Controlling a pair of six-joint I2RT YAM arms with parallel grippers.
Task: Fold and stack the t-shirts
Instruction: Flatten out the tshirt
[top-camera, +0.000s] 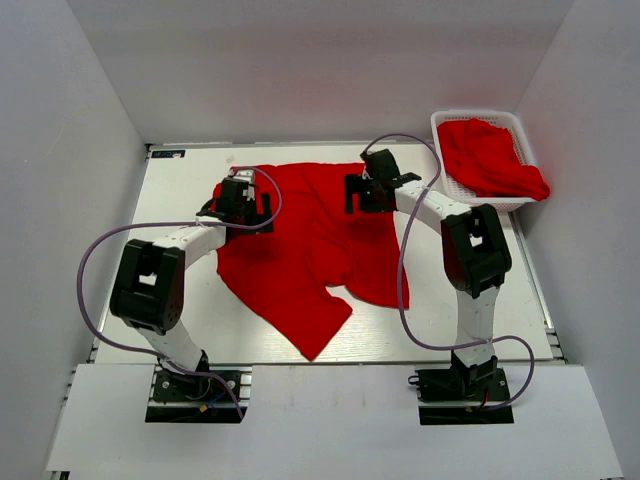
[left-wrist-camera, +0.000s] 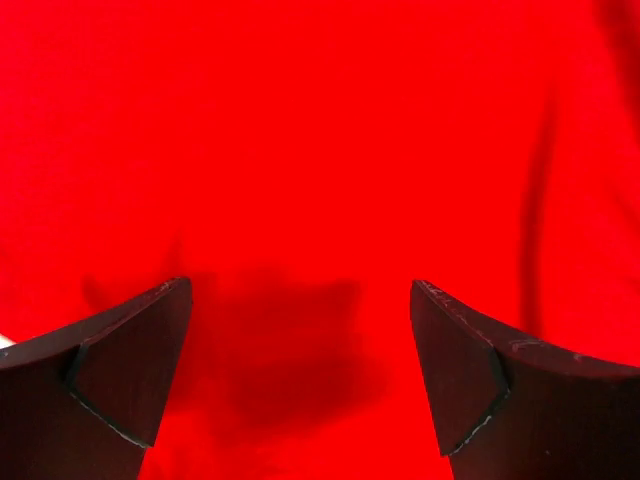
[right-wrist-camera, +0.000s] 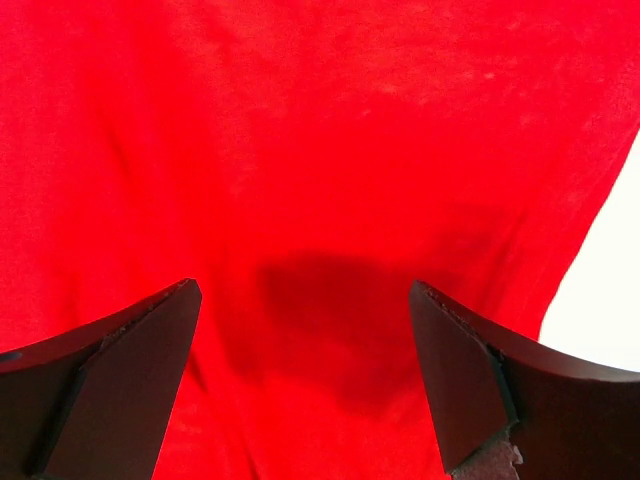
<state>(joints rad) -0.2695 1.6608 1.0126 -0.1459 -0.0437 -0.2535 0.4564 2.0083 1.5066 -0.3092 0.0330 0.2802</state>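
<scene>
Saw one shirt (top-camera: 300, 250) on the table (top-camera: 180, 200), another shirt (top-camera: 490, 155) in the basket (top-camera: 452, 187). Found left gripper (left-wrist-camera: 300, 292) and right gripper (right-wrist-camera: 303, 292) above the first, wide open, holding nothing.

White-and-black arms (top-camera: 190, 243), lilac cables (top-camera: 80, 280)

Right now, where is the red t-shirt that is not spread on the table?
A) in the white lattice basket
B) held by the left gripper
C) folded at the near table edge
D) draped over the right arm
A: the crumpled t-shirt lies in the white lattice basket at the far right corner, apart from the spread t-shirt on the table.
</scene>
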